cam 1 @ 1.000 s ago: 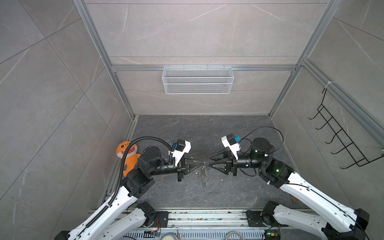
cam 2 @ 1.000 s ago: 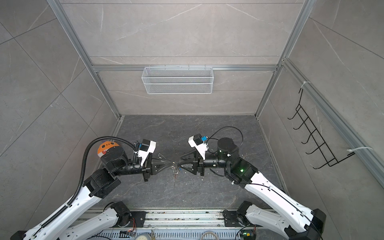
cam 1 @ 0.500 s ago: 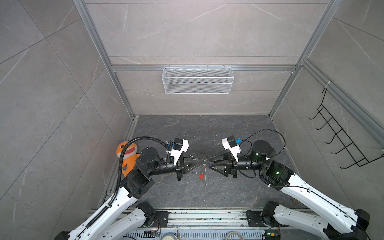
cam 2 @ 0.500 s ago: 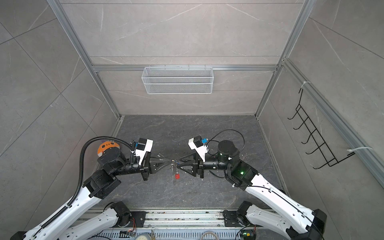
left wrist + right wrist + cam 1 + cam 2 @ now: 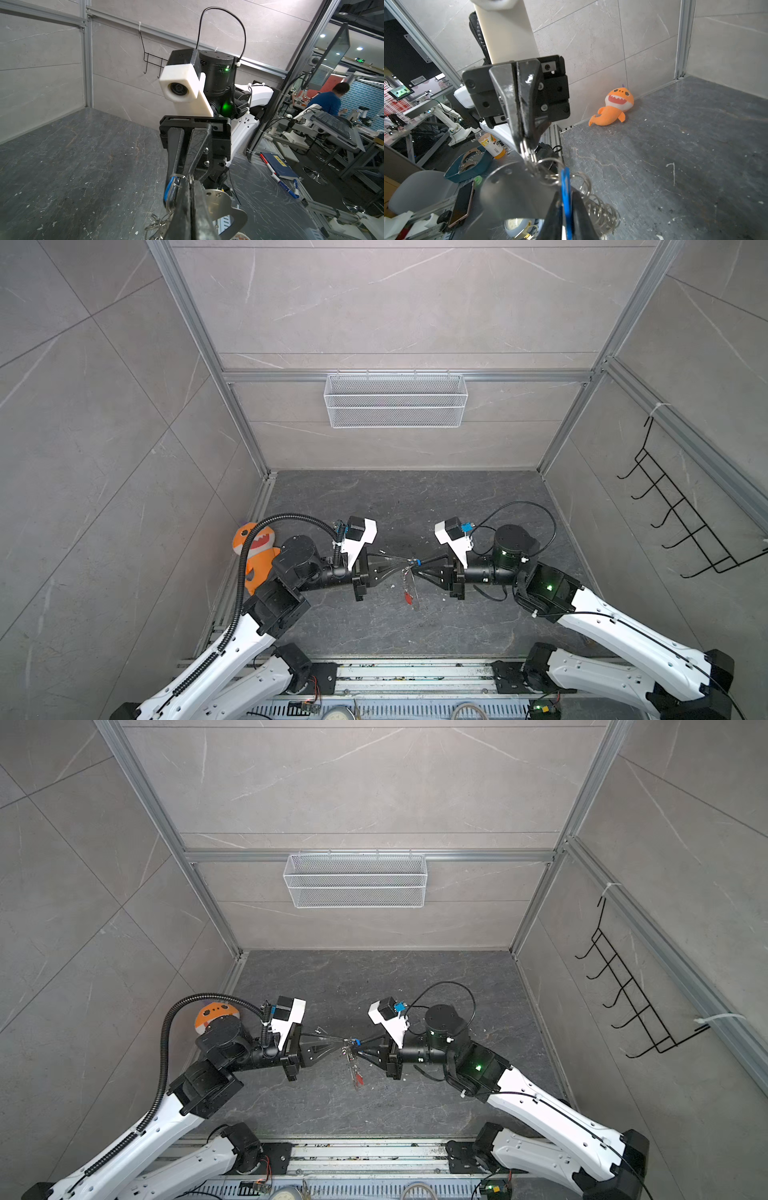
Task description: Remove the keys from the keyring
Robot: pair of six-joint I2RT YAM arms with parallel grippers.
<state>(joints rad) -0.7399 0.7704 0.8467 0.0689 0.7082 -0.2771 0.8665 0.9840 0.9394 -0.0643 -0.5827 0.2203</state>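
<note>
Above the floor's middle in both top views my left gripper point(image 5: 404, 560) point(image 5: 342, 1040) and right gripper point(image 5: 418, 563) point(image 5: 358, 1049) meet tip to tip. The left gripper point(image 5: 190, 185) is shut on the keyring's thin silver ring point(image 5: 189, 179); its grey oval fob point(image 5: 225, 205) point(image 5: 512, 187) hangs beside the fingers. The right gripper point(image 5: 565, 200) is shut on the blue-tagged key point(image 5: 566, 185) point(image 5: 169, 191) point(image 5: 411, 561). The red-tagged key point(image 5: 408, 596) point(image 5: 359, 1077) dangles below on a string of linked rings point(image 5: 598, 209).
An orange plush toy point(image 5: 257, 551) point(image 5: 614, 108) lies against the left wall behind my left arm. A white wire basket point(image 5: 395, 400) hangs on the back wall and a black hook rack point(image 5: 681, 522) on the right wall. The dark stone floor point(image 5: 415, 497) stretches behind the grippers.
My right gripper has moved in toward the left one and shut on the blue-tagged key. The red-tagged key has swung into view below. The left gripper stays shut.
</note>
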